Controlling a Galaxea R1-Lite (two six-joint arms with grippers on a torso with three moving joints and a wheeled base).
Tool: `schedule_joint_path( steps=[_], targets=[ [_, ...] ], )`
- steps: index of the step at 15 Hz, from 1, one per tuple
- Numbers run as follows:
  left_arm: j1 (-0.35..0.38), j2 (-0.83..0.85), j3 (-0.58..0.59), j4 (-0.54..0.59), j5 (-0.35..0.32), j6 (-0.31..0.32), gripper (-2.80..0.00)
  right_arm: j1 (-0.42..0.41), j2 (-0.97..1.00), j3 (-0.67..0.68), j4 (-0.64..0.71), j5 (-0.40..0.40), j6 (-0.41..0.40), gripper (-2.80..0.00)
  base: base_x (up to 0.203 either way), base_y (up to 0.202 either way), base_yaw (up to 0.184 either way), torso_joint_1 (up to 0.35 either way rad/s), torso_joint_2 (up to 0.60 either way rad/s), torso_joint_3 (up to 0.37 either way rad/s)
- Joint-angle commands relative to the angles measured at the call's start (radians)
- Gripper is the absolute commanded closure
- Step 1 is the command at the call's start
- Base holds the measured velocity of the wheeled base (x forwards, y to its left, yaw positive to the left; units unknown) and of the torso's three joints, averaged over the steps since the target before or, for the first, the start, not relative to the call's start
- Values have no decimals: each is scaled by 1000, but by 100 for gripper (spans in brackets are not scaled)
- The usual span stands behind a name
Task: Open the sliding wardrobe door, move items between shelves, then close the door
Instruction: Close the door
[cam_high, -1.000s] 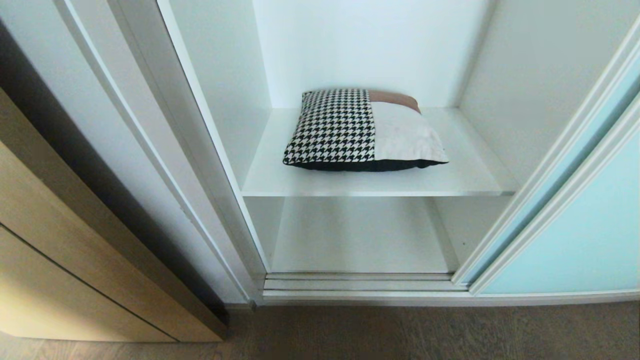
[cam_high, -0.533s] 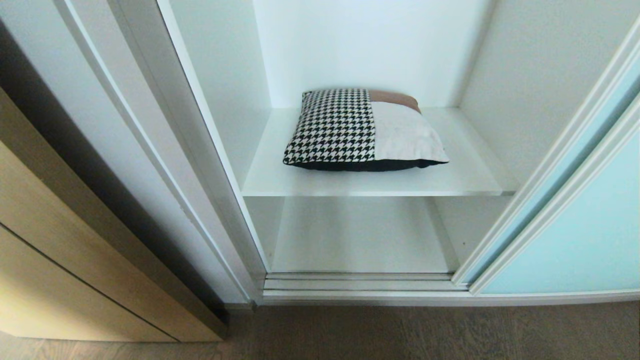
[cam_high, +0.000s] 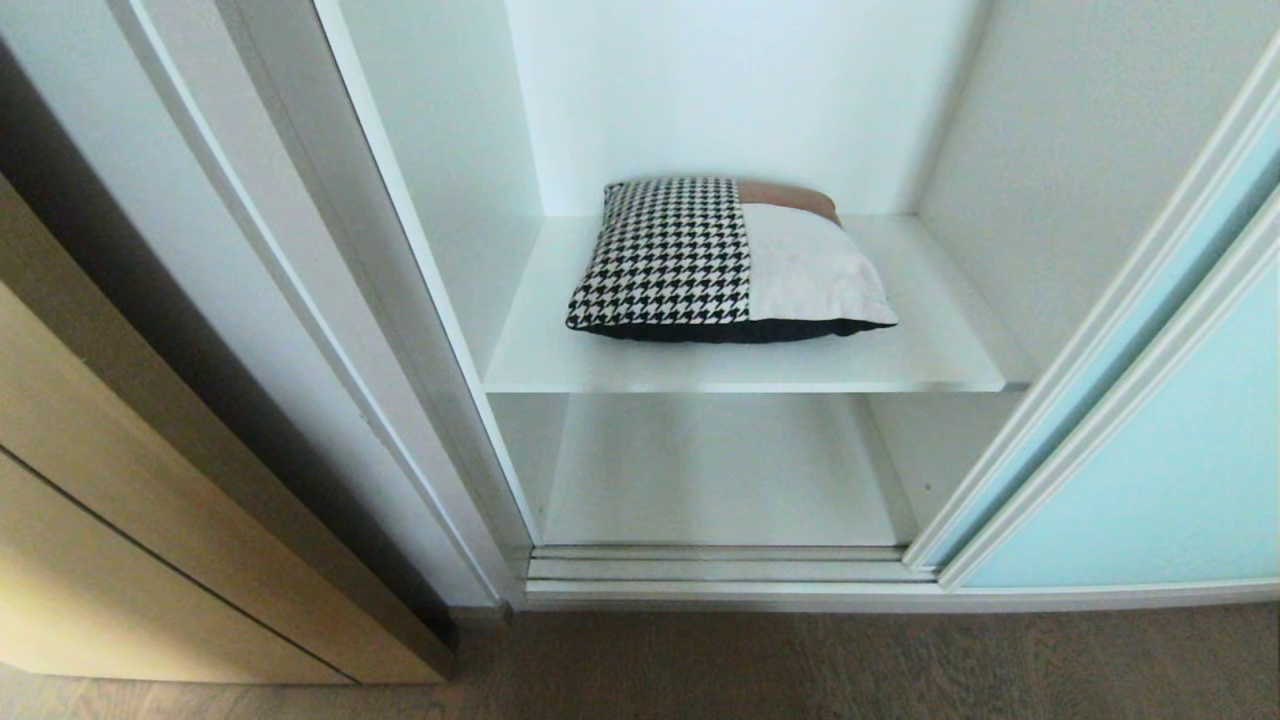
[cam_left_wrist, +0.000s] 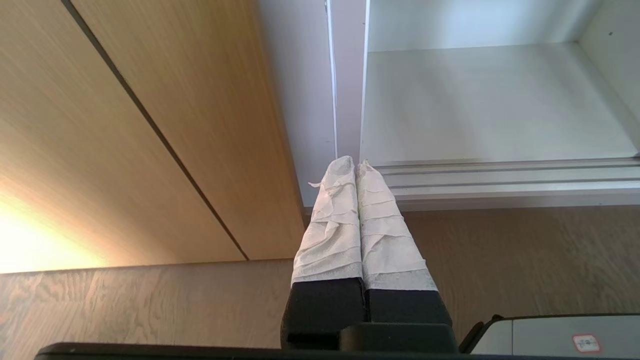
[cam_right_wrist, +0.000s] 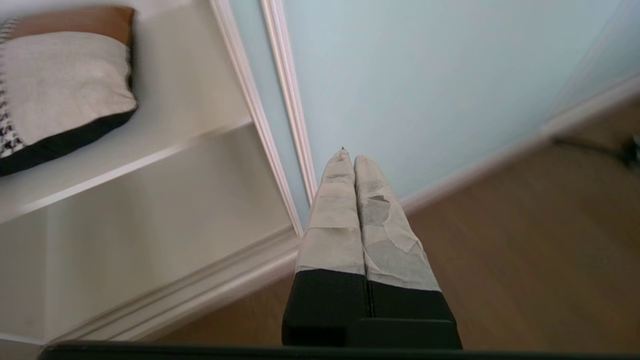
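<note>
The sliding wardrobe door (cam_high: 1150, 480), pale aqua glass in a white frame, stands pushed to the right, and the wardrobe is open. A patchwork cushion (cam_high: 725, 260) lies on the upper white shelf (cam_high: 540, 360); the lower shelf (cam_high: 720, 470) under it is bare. Neither gripper shows in the head view. My right gripper (cam_right_wrist: 348, 157) is shut and empty, low over the floor, with its tips toward the door's (cam_right_wrist: 425, 85) left frame; the cushion (cam_right_wrist: 60, 85) is off to its side. My left gripper (cam_left_wrist: 356, 164) is shut and empty, parked low before the wardrobe's left post (cam_left_wrist: 345, 80).
A light wooden cabinet front (cam_high: 130, 520) stands left of the wardrobe. The door's floor track (cam_high: 720, 570) runs along the wardrobe's foot. Wooden floor (cam_high: 800, 670) lies in front. A part of my base (cam_left_wrist: 560, 337) shows beside the left gripper.
Nothing has moved in the head view: the cushion, the door and the shelves stand as before.
</note>
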Motion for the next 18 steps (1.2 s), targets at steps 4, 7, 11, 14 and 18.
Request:
schedule_joint_path(
  steps=[4, 7, 11, 14, 18],
  targets=[
    [0, 2, 2, 1, 0, 0, 0, -312, 168, -142, 47, 268, 28, 0, 0, 0, 0, 0, 0, 0],
    [1, 2, 2, 1, 0, 0, 0, -414, 295, -152, 2, 372, -13, 0, 0, 0, 0, 0, 0, 0],
    [1, 2, 2, -1, 0, 0, 0, -458, 504, -170, -188, 413, -106, 0, 0, 0, 0, 0, 0, 0],
    [0, 2, 2, 1, 0, 0, 0, -520, 630, -274, -232, 584, -186, 0, 0, 0, 0, 0, 0, 0],
    [0, 2, 2, 1, 0, 0, 0, -595, 723, -318, -234, 860, -258, 0, 0, 0, 0, 0, 0, 0]
  ],
)
